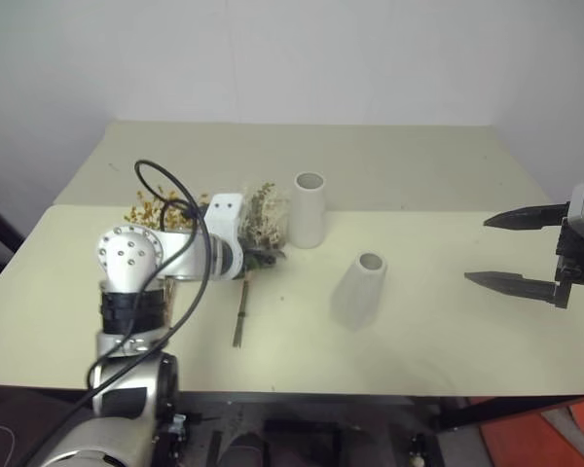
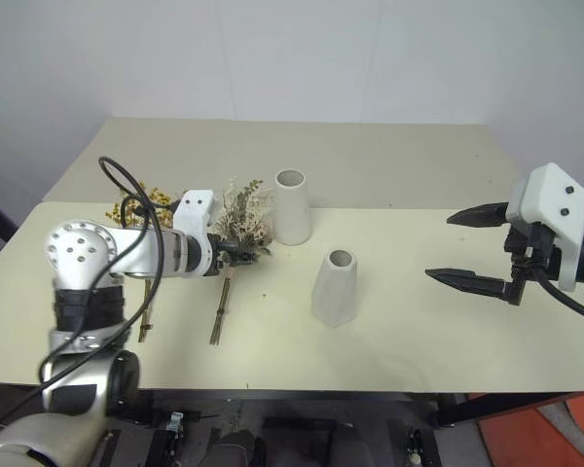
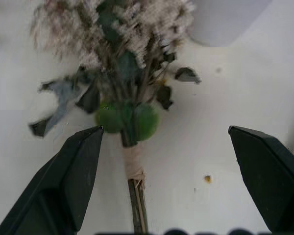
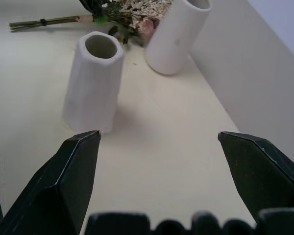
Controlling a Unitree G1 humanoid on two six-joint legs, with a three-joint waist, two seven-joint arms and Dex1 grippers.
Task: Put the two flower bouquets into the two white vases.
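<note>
Dried pink-rose bouquet [image 3: 122, 73], light and crumbly, is lying between the wide-open left pincer [image 3: 171, 176]; I'd be pinching its wrapped stem.

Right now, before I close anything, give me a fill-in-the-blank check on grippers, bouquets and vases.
1. The left gripper hangs with fingers ____ over the pink bouquet.
2. Both white vases, far and near, stand upright and ____ of flowers.
3. The yellow bouquet lies flat on the ____.
4. The right gripper holds ____.

Missing words: open; empty; table; nothing
</note>
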